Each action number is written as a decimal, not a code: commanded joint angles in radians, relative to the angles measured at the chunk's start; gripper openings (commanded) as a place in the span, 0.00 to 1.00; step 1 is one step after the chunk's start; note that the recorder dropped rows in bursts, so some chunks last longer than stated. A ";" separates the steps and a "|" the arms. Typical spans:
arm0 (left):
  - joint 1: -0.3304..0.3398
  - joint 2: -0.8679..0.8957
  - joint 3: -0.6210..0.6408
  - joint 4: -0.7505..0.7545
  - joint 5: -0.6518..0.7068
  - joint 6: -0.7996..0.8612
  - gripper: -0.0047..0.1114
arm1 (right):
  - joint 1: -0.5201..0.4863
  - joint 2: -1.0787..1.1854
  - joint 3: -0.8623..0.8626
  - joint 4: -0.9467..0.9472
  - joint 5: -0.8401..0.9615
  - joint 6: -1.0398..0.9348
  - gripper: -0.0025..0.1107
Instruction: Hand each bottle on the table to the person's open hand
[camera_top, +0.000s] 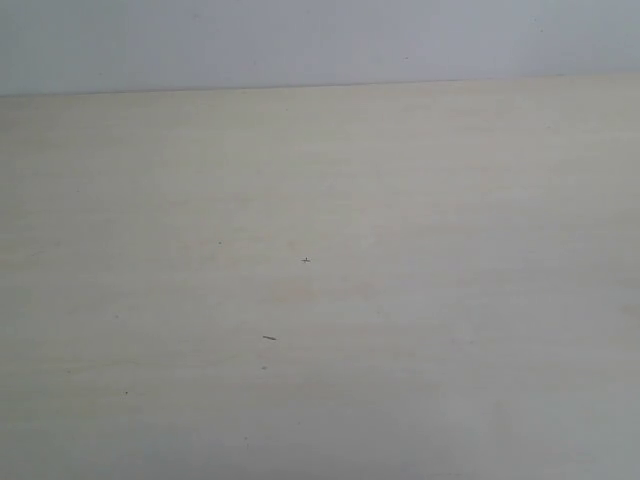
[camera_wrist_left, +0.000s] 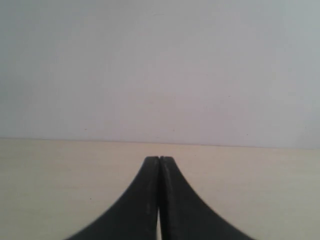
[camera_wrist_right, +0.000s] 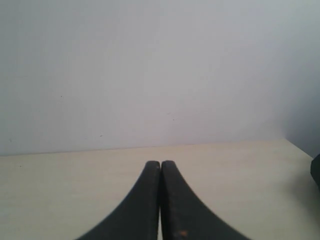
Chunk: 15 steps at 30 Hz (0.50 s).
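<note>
Wrist views: left hand (camera_wrist_left: 159, 159), right hand (camera_wrist_right: 160, 163) closed; pale table (camera_wrist_left: 50, 190).

Worktop (camera_top: 420, 300): pale beige, wood-look, with faint grain. The surface is smooth and matt, with a few tiny dark specks.

Wall (camera_top: 300, 40): plain pale grey, smooth and matt, with a paint-like finish.

My left tool (camera_wrist_left: 159, 159): black fingers, matt and smooth. They could be plastic or rubber; I cannot tell which.

My right tool (camera_wrist_right: 160, 163): the same black matt material, with one small orange-brown fleck low on one finger.
</note>
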 joint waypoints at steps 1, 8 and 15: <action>0.003 -0.006 0.003 -0.004 -0.002 -0.003 0.04 | -0.005 -0.002 0.005 -0.008 -0.010 0.000 0.02; 0.003 -0.006 0.003 -0.004 -0.002 -0.003 0.04 | -0.005 -0.002 0.005 -0.008 -0.010 0.000 0.02; 0.003 -0.006 0.003 -0.004 -0.002 -0.003 0.04 | -0.005 -0.002 0.005 -0.006 -0.010 0.000 0.02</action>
